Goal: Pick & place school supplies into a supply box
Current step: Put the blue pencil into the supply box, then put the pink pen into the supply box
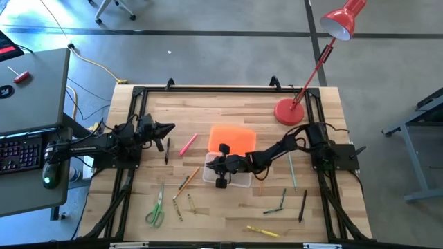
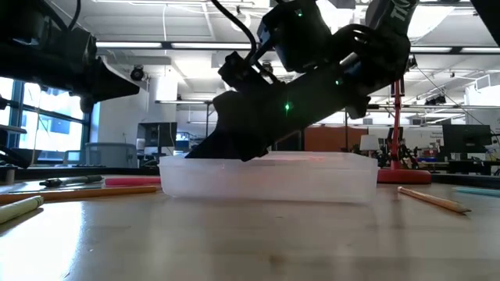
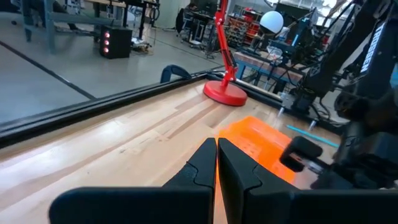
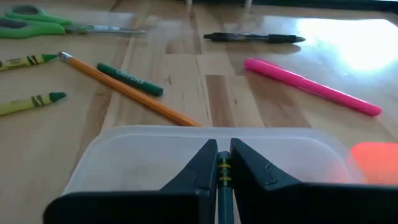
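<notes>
My right end effector (image 1: 216, 166) hung over the clear supply box (image 1: 228, 177) near the middle of the tabletop (image 1: 228, 114), its fingers (image 4: 202, 171) pinched on a dark green crayon (image 4: 223, 186) with a yellow-and-black band, which pointed down into the box just below them. The box's orange lid (image 1: 233, 137) lay flat just beyond the box, on the side toward the red desk lamp (image 1: 289, 112).

Past the box, ahead of my right end effector, lay an orange pencil (image 4: 127, 90), a green crayon (image 4: 129, 79), two yellow-green crayons (image 4: 28, 61), green-handled scissors (image 4: 28, 25), a black pen (image 4: 254, 38) and a pink highlighter (image 4: 311, 86), all loose on the wood.

My left end effector (image 1: 166, 129) waited well apart from the box, above the tabletop's left side, its fingers (image 3: 200, 169) pressed together with nothing between them; the orange lid and the lamp lay ahead of it.

More pencils and pens (image 1: 291, 169) were scattered on the tabletop behind my right end effector, near its arm and toward the near edge.
</notes>
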Controlling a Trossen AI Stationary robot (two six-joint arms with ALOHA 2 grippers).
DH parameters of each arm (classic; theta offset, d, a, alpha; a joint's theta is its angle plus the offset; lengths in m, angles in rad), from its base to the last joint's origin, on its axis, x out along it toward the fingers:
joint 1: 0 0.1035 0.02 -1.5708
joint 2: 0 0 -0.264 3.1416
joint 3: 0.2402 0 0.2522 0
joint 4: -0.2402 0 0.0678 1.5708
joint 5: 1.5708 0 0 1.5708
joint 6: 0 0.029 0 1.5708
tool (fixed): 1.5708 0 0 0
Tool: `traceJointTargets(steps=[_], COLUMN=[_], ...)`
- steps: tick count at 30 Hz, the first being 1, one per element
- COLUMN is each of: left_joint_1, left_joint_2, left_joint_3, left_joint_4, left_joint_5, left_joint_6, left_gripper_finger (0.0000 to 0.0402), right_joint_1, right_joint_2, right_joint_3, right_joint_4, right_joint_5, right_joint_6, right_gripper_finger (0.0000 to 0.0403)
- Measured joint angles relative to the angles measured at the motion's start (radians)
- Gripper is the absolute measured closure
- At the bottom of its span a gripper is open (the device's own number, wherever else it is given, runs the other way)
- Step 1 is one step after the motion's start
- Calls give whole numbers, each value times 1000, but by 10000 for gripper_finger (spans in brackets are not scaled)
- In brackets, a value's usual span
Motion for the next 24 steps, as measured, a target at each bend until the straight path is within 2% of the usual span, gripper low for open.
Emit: traceJointTargets(steps=[6,14,19,24], left_joint_1=[0,0,0,0], left_joint_2=[0,1,5,66], left_joint_3=[0,25,63,57], left_joint_4=[-4,21,26,3], left_joint_5=[16,16,8,7], left_joint_6=[-5,28,59,12], left_gripper_finger=[357,353,315,274], right_joint_1=[-9,-1,15,28], right_joint_2=[-2,-6,-39,-95], right_joint_3=[-1,-2,-2,-2], right_joint_4=[74,91,90,86], right_joint_5=[54,54,57,62], right_joint_6=[-49,-84,-146,-152], right_gripper_finger=[354,326,323,323])
